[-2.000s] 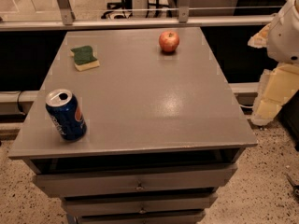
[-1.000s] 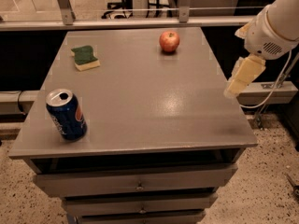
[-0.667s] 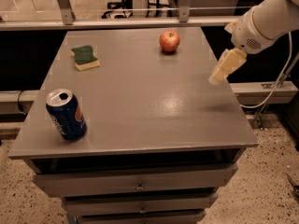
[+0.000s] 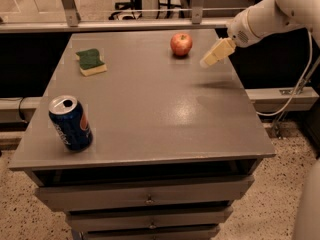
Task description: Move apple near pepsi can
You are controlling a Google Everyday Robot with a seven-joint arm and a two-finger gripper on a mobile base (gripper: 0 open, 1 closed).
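Note:
The red apple (image 4: 181,44) sits on the far part of the grey table top (image 4: 150,104), right of centre. The dark blue pepsi can (image 4: 70,123) stands near the front left edge, its silver top open. My gripper (image 4: 214,55) hangs above the table's right side, a little to the right of the apple and apart from it, at the end of the white arm (image 4: 270,16) that reaches in from the upper right. It holds nothing that shows.
A green-and-yellow sponge (image 4: 92,62) lies at the far left of the table. Drawers (image 4: 145,199) run below the front edge. A metal rail (image 4: 130,24) runs behind the table. A cable (image 4: 295,91) hangs at the right.
My arm has swung in from the right side of the table, moving left and further back, so the gripper is now close to the apple. Apple, can and sponge have not moved.

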